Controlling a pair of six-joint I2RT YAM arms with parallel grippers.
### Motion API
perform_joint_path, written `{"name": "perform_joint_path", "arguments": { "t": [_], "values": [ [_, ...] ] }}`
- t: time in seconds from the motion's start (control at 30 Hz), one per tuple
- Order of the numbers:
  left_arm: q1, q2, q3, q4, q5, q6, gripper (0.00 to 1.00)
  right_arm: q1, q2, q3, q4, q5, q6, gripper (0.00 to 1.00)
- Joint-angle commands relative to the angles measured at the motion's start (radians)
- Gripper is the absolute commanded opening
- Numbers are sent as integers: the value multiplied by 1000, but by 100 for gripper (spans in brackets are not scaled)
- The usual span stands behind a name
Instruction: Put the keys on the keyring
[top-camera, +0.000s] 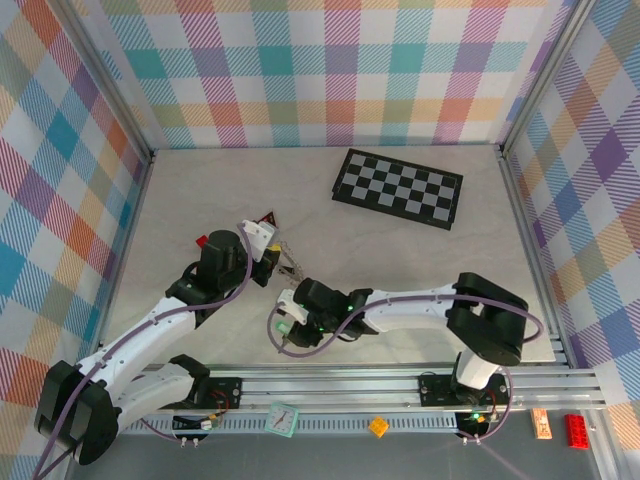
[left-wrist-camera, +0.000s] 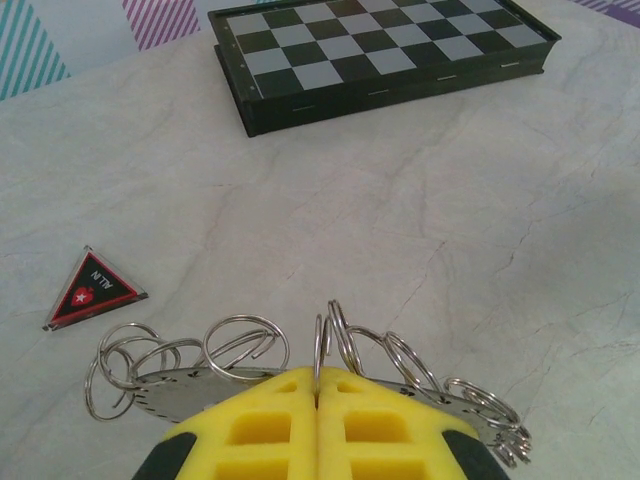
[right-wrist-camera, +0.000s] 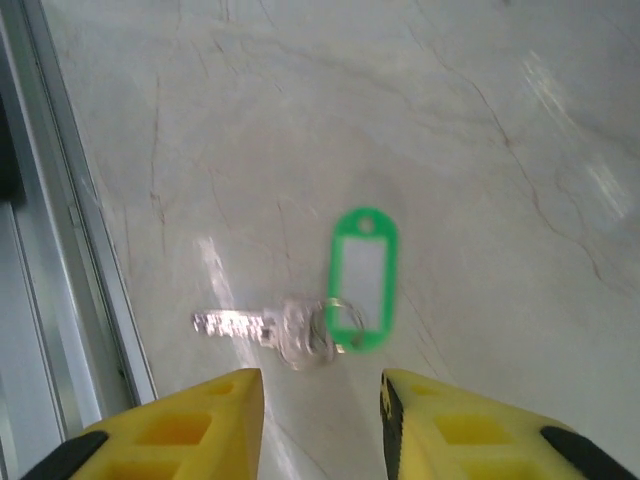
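Note:
A silver key (right-wrist-camera: 262, 326) with a bright green tag (right-wrist-camera: 364, 279) lies flat on the pale table. My right gripper (right-wrist-camera: 322, 385) hovers just above it, open, its yellow fingers (right-wrist-camera: 200, 420) to either side and nothing between them. From above, this gripper (top-camera: 285, 332) is near the table's front with the green tag (top-camera: 283, 326) at its tip. The grey toothed keyring (left-wrist-camera: 170, 390) carries several small split rings (left-wrist-camera: 245, 345). My left gripper (left-wrist-camera: 318, 375) is shut on one upright split ring of it. The key with the black clip loop is out of view.
A red-and-black triangle (left-wrist-camera: 93, 288) lies left of the keyring, also seen from above as the triangle (top-camera: 268, 218). A folded chessboard (top-camera: 398, 188) rests at the back right. A metal rail (right-wrist-camera: 60, 250) runs along the near edge, close to the key.

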Motion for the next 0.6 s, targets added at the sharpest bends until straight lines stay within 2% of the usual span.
{"name": "perform_joint_path", "arguments": {
  "t": [0.0, 0.3, 0.57],
  "values": [
    [9, -26, 29, 18, 15, 9, 0, 17, 62, 64, -27, 1, 35, 38],
    [7, -28, 22, 28, 18, 9, 0, 20, 181, 153, -90, 52, 44, 40],
    [7, -32, 22, 25, 23, 13, 0, 19, 197, 156, -152, 106, 42, 37]
  ]
}}
